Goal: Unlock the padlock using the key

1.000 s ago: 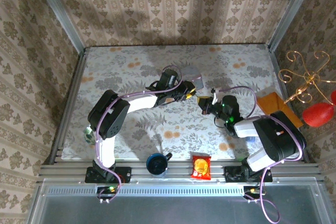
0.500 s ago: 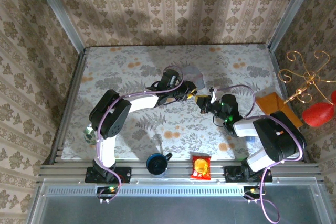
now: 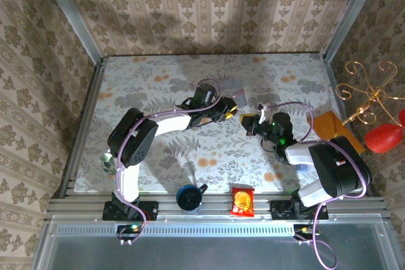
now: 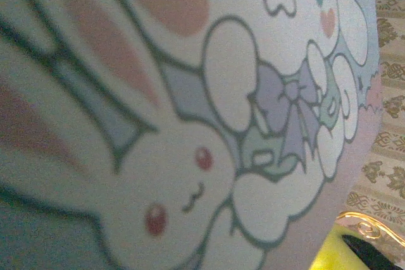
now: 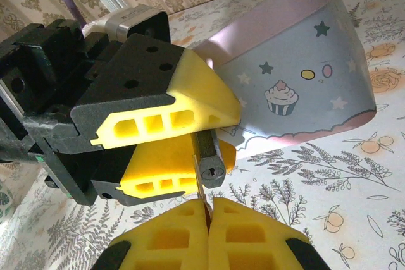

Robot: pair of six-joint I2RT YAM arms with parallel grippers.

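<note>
The padlock (image 5: 209,159) is held between the yellow pads (image 5: 190,109) of the left hand (image 5: 218,138), narrowly closed on its dark body. The keyway end is turned toward the right hand (image 5: 207,210). The right hand is pressed fully together on the key (image 5: 199,184). The key's thin blade rises from between the pads to just beside the keyway; entry cannot be confirmed. In the top view, the left hand (image 3: 231,110) and right hand (image 3: 253,121) are seen meeting over the middle of the floral counter (image 3: 158,74). The pastel tin box (image 5: 297,74) is noted just behind the left hand.
</note>
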